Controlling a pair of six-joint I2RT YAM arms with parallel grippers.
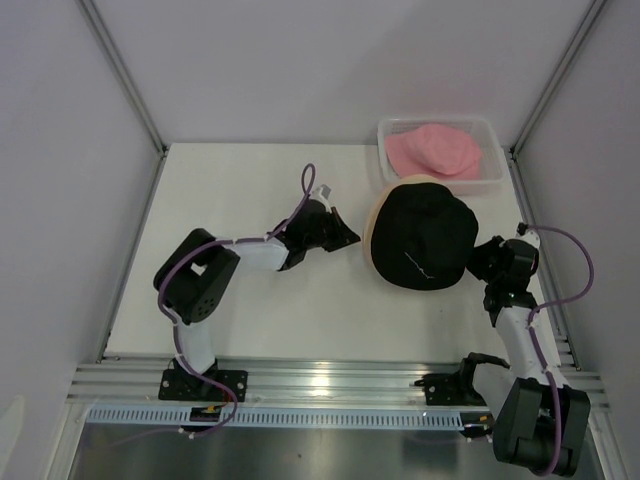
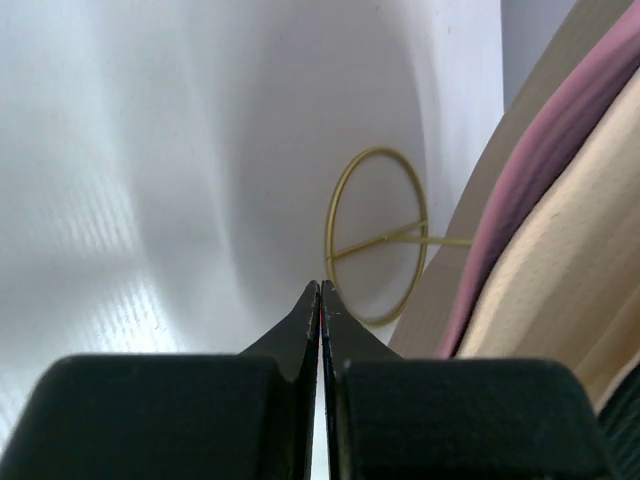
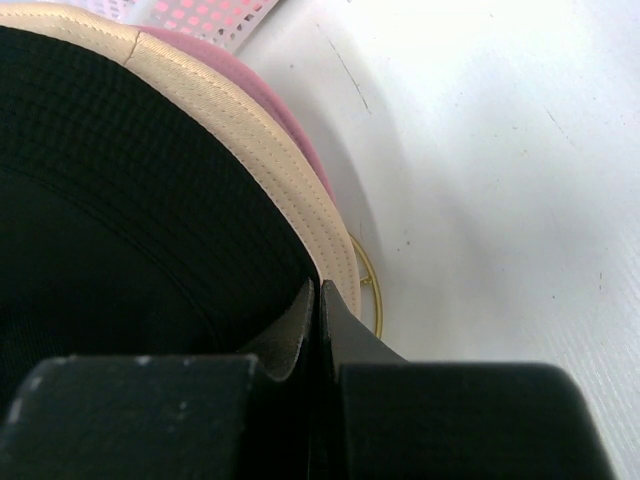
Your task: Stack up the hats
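Note:
A black hat (image 1: pixel 425 235) lies on top of a pile at the table's right middle. Under it show a beige hat's brim (image 1: pixel 373 226) and, in the right wrist view, a pink hat's brim (image 3: pixel 292 132) beneath the beige brim (image 3: pixel 290 195). The pile rests on a gold wire stand (image 2: pixel 385 239). A second pink hat (image 1: pixel 437 148) lies in the clear bin. My left gripper (image 1: pixel 351 238) is shut and empty just left of the pile (image 2: pixel 320 288). My right gripper (image 1: pixel 478 257) is shut at the black hat's right edge (image 3: pixel 318 290), with that edge pinched between its jaws.
The clear plastic bin (image 1: pixel 492 178) stands at the back right corner, just behind the pile. White walls enclose the table on the left, back and right. Bare tabletop (image 1: pixel 250 190) lies to the left of and behind the left arm.

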